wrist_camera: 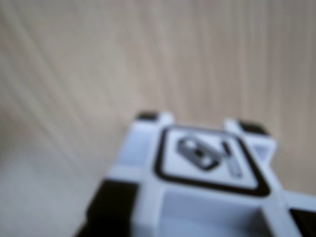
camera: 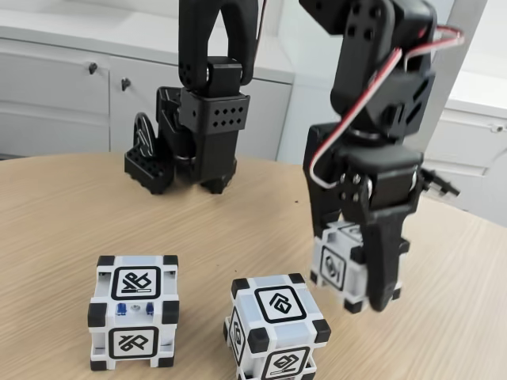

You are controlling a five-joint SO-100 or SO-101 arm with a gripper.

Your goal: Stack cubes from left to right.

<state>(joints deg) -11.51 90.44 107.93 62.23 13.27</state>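
Three white cubes with black corners and black-framed glyphs show in the fixed view. The left cube [camera: 133, 310] and the middle cube [camera: 276, 326] rest apart on the wooden table [camera: 63, 222] near the front. My gripper [camera: 352, 289] hangs at the right and is shut on the right cube [camera: 337, 265], which sits slightly tilted between the black fingers [camera: 382, 261]. I cannot tell whether this cube touches the table. In the wrist view the held cube [wrist_camera: 207, 163] is blurred and close at the bottom, with bare wood beyond it.
The arm's black base [camera: 198, 134] stands at the back of the table, behind the left and middle cubes. White cabinets [camera: 55, 87] run behind the table. The round table's edge curves away at the right rear [camera: 475, 226].
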